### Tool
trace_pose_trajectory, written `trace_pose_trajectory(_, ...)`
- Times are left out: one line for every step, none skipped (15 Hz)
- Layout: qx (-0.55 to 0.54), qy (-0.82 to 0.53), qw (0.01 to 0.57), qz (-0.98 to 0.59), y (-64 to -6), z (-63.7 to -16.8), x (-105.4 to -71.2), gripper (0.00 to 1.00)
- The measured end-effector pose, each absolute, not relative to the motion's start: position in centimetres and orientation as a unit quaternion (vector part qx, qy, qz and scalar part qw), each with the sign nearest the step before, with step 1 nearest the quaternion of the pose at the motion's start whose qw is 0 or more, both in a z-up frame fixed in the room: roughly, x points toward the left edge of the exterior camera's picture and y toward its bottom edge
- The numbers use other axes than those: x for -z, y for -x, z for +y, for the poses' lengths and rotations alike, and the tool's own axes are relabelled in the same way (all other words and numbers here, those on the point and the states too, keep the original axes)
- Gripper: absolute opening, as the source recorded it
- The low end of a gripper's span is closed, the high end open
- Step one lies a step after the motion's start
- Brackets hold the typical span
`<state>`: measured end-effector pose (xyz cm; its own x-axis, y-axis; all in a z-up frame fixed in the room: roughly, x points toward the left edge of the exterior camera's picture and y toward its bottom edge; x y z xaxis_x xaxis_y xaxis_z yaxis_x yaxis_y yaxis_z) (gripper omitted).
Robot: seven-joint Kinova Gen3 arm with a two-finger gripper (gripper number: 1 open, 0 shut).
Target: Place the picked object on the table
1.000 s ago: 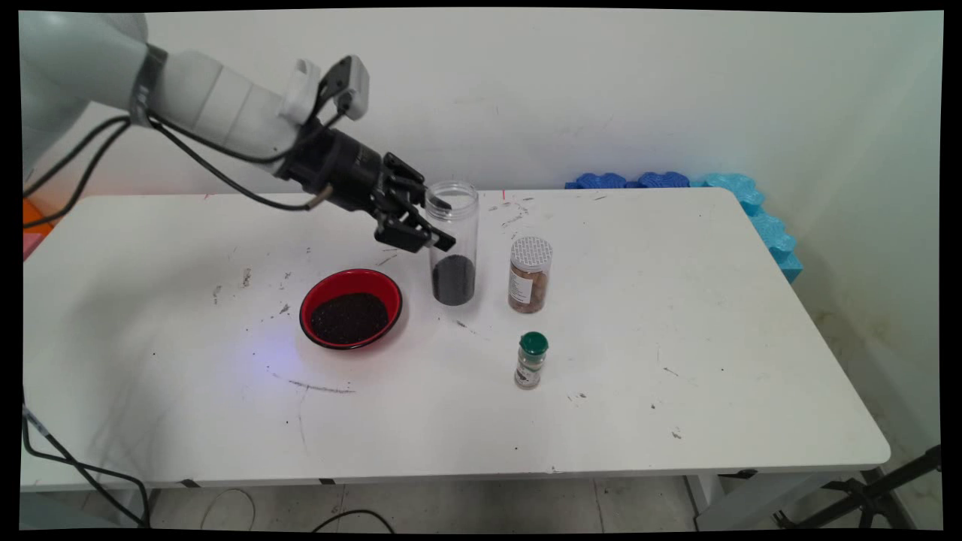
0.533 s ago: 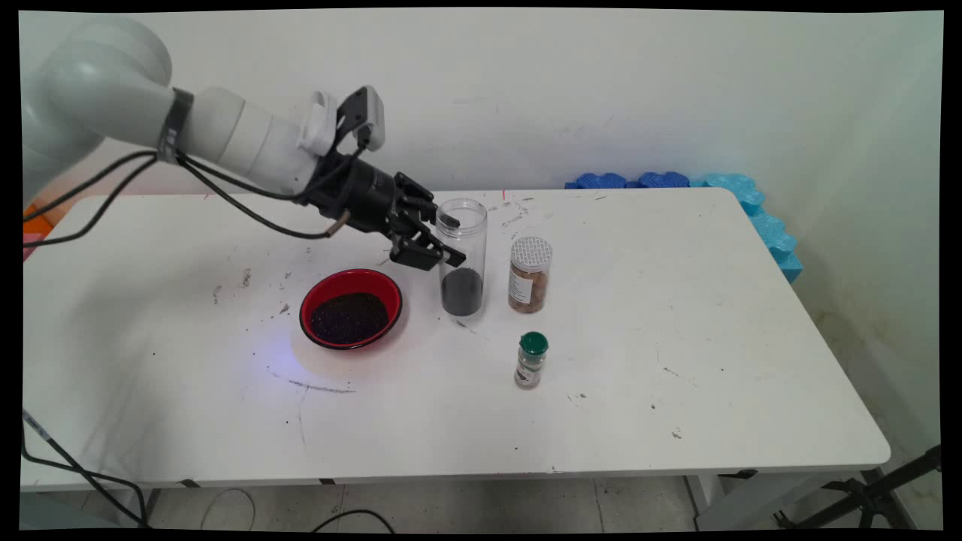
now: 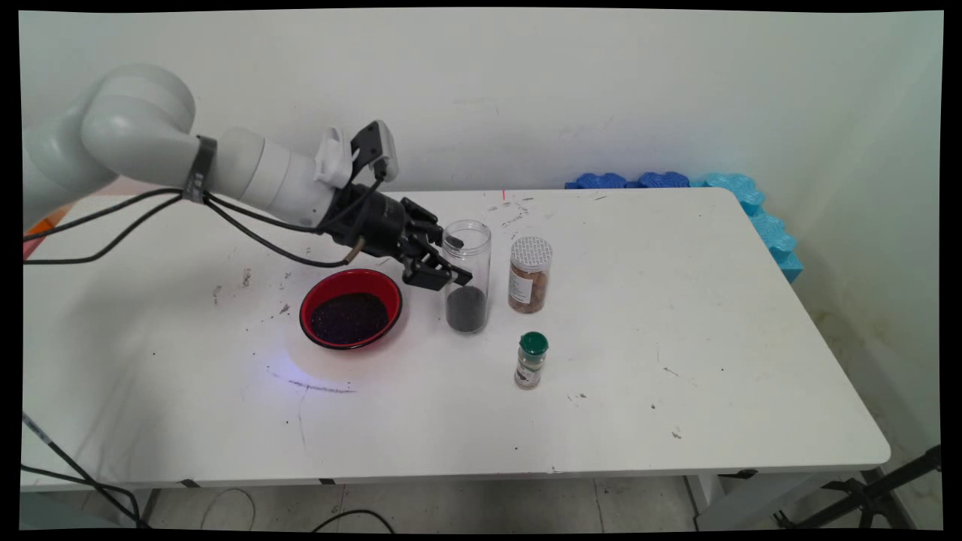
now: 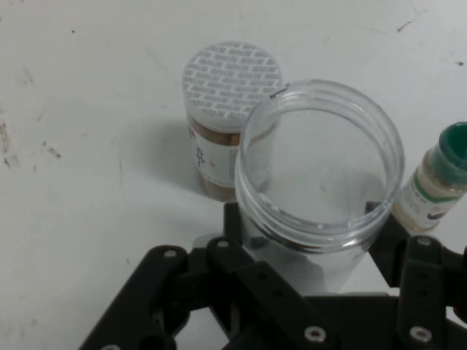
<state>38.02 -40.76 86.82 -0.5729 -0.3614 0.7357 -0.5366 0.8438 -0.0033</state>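
My gripper (image 3: 457, 261) is shut on a tall clear jar (image 3: 467, 275) with no lid and dark grains in its lower part. The jar is upright, its base at or just above the table between the red bowl (image 3: 350, 308) of dark grains and a brown jar (image 3: 530, 274) with a silver foil top. In the hand view the clear jar (image 4: 321, 189) fills the middle between my fingers (image 4: 237, 219), with the foil-topped jar (image 4: 228, 109) behind it and a small green-capped bottle (image 4: 438, 179) at the right.
The small green-capped spice bottle (image 3: 531, 360) stands in front of the brown jar. Blue foam pieces (image 3: 676, 182) lie at the table's far right corner. Black cables hang from the arm at the left.
The gripper has carried the clear jar down and a little to the right, from raised above the table to a spot beside the red bowl.
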Motion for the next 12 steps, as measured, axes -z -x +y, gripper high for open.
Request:
trace_pose_trajectory(-0.114,-0.258,0.385,-0.879,-38.0,-40.7,-86.5,0.0)
trace_pose_trajectory(-0.114,-0.261,0.385,-0.878,-37.9,-40.7,-86.2,0.0)
trace_pose_trajectory(-0.113,-0.264,0.385,-0.877,-37.8,-40.7,-85.9,0.0)
trace_pose_trajectory(-0.113,-0.266,0.385,-0.876,-37.8,-40.7,-85.7,0.0)
trace_pose_trajectory(-0.113,-0.268,0.385,-0.876,-37.8,-40.6,-85.4,0.0)
trace_pose_trajectory(-0.113,-0.269,0.386,-0.875,-37.7,-40.6,-85.2,0.0)
trace_pose_trajectory(-0.112,-0.27,0.386,-0.875,-37.7,-40.6,-85.0,0.0)
trace_pose_trajectory(-0.112,-0.271,0.387,-0.874,-37.6,-40.6,-84.9,0.0)
trace_pose_trajectory(-0.112,-0.271,0.387,-0.874,-37.6,-40.6,-84.7,0.0)
trace_pose_trajectory(-0.113,-0.272,0.388,-0.873,-37.6,-40.6,-84.7,1.0)
trace_pose_trajectory(-0.115,-0.273,0.389,-0.873,-37.6,-40.7,-84.6,1.0)
trace_pose_trajectory(-0.116,-0.273,0.389,-0.872,-37.6,-40.7,-84.6,1.0)
